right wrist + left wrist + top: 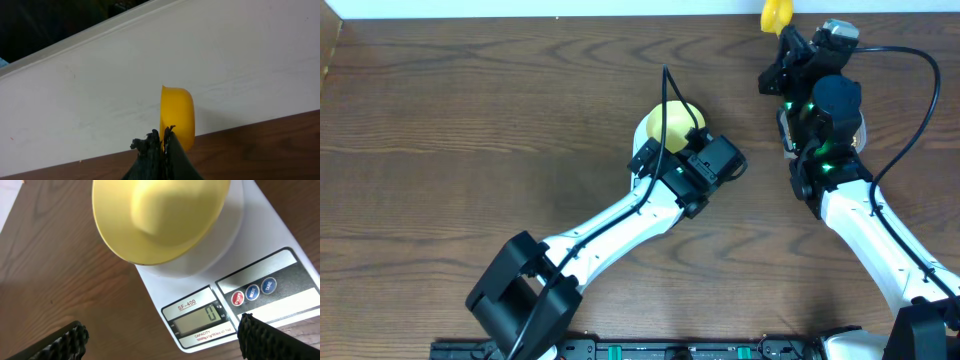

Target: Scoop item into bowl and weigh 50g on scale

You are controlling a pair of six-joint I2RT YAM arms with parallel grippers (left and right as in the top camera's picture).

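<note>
**Item 1. Small round pale yellow bowl**. Smooth, matt, plastic by the look. It stands on the round platform of the scale, under the left wrist camera. No beans show inside. Likely light and stiff, and easily nudged off the smooth platform. If it must be moved, the rim is the place to take hold, one finger inside and one outside.

**Item 2. Flat white plastic kitchen scale**. It has a grey display, one red button and two blue ones. The display shows zero. It lies flat on the table.

**Item 3. Bright yellow plastic scoop**. Glossy, with a rounded cup. It is held off the table at the far edge, in front of a white wall. Rigid and light; a thin part of it sits between the fingers, so it may swivel under load.

**Item 4. Small tan beans.** Not in any view. Judged hard, round and prone to roll and bounce, so they are best poured low and slowly.

**Item 5. Left gripper**. Black ribbed pads. The jaws are spread wide, one on each side of the scale's display end, and hold nothing.

**Item 6. Right gripper**. The jaws are pressed together and pinch the scoop.

**Item 7. Dark brown wood-grain table**.
</note>
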